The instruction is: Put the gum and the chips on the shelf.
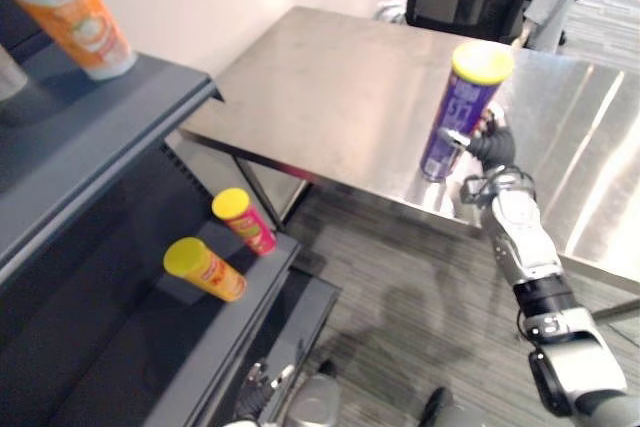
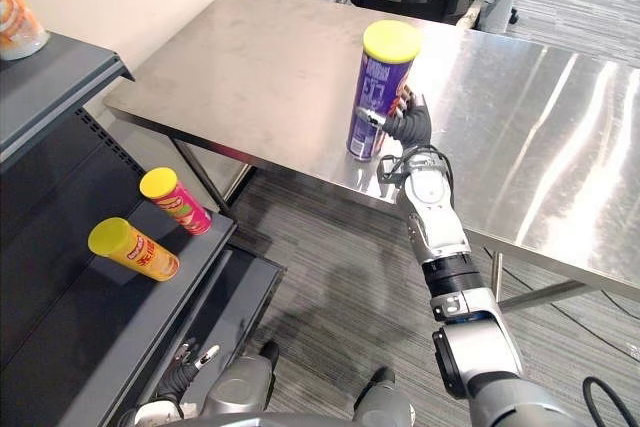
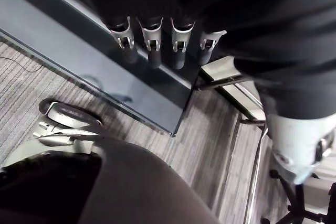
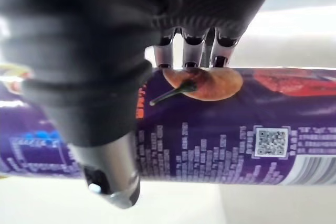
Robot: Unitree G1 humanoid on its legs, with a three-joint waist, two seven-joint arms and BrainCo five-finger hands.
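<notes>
Office, steel table (image 2: 250,57), carpet floor (image 2: 330,277), shelf (image 1: 100,112)

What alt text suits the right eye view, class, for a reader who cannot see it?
The right hand grips an upright purple chips can with a yellow lid near the steel table's front edge. An orange can and a pink can sit on a dark shelf at left.

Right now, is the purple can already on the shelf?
No, the purple can is held upright just above the steel table, with the right hand wrapped round it.
</notes>
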